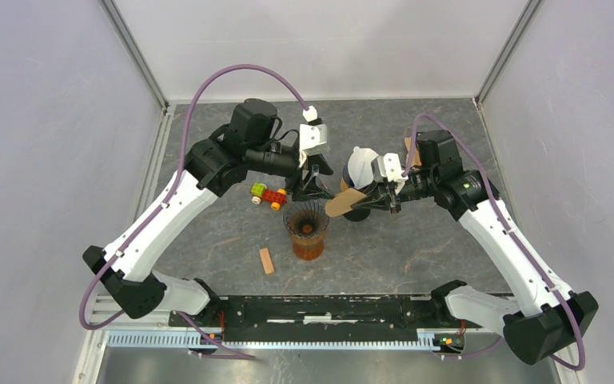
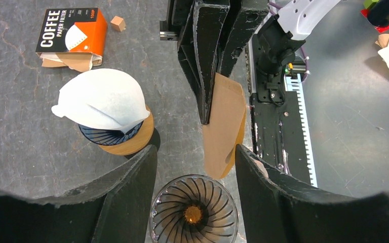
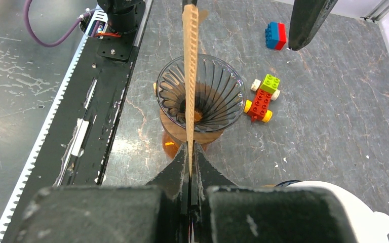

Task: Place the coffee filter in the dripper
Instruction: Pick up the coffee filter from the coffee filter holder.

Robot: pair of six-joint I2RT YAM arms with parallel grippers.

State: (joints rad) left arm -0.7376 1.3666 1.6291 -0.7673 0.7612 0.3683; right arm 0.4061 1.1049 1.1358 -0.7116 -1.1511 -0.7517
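The right end effector is closed tightly on a flat, brown paper coffee filter, pinching it at one edge. The filter stands on edge and reaches straight out ahead of the fingers. Directly ahead of and below this end effector is the clear ribbed glass dripper, sitting on an amber glass server on the dark grey stone-patterned desk. The filter's free end hangs beside the dripper's rim, not down in the cone. I cannot tell whether it touches the glass.

The left end effector is open with its jaws spread wide and empty. In its own wrist view the dripper's mouth lies between and just below its two fingers, and the brown filter hangs just ahead of them.

A second dripper with a wooden collar, capped by a white paper filter, stands ahead of the left end effector and to one side. An orange-and-black coffee filter box and a small wooden cube lie farther out. To one side of the right end effector, past the dripper, sit a small toy car of red, green and yellow bricks and a blue-and-red brick.
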